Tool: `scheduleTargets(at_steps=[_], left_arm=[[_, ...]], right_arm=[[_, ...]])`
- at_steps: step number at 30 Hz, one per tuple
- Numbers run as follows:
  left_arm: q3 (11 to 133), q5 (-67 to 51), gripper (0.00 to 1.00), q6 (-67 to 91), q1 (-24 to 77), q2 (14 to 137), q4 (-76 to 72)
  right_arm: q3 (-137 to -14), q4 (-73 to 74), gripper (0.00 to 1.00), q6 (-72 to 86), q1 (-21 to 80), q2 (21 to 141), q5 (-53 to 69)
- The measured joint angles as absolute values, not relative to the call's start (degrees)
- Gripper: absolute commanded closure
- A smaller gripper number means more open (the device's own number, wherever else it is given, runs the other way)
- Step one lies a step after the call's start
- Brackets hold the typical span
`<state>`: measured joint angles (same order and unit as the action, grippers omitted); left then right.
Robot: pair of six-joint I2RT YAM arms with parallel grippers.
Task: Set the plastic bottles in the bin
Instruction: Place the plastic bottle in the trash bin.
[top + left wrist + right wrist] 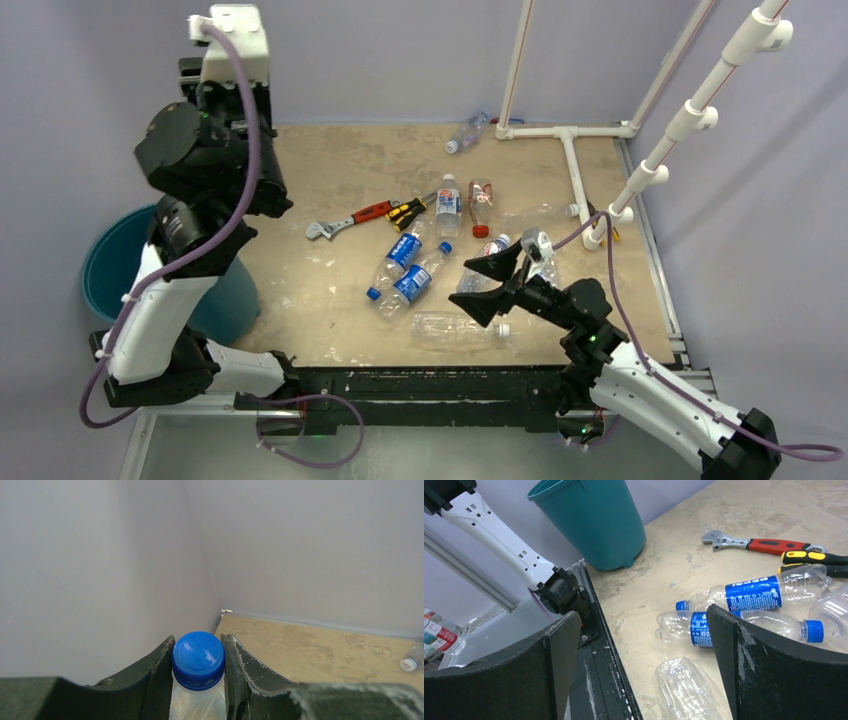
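Observation:
My left gripper (198, 645) is raised high and shut on a clear bottle with a blue cap (198, 660), near the back left wall corner. The teal bin (110, 262) stands off the table's left edge, below my left arm; it also shows in the right wrist view (589, 525). My right gripper (460, 283) is wide open and empty, over the near middle of the table (641, 615). A clear label-less bottle (686, 687) lies below it. Two blue-labelled bottles (405, 250) (412, 285) lie beside it. Several more bottles (448, 205) are scattered behind.
A red-handled wrench (345, 220) and a yellow-black screwdriver (405, 212) lie mid-table, left of the bottles. A white pipe frame (570, 150) stands at the back right. One bottle (467, 132) lies against the far edge. The black base rail (420, 385) runs along the near edge.

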<state>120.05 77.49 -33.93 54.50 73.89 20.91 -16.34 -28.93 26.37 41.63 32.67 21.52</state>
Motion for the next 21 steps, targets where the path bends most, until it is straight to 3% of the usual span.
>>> scheduleTargets(at_steps=[7,12,17,21], left_arm=[[123.48,73.12,1.0,-31.94,53.52,81.28,23.42],[121.73,68.27,1.0,-21.54,45.01,82.74,31.38],[116.36,73.01,1.0,-15.88,40.88,79.29,37.3],[112.18,78.59,1.0,-20.45,40.93,73.82,32.47]], right_arm=[[-16.34,-29.58,0.01,26.39,41.63,33.43,22.24],[-16.34,-29.8,0.01,26.52,41.63,33.52,22.68],[-15.44,-30.79,0.01,26.96,41.63,32.08,22.72],[-15.35,-32.51,0.01,27.44,41.63,34.28,23.51]])
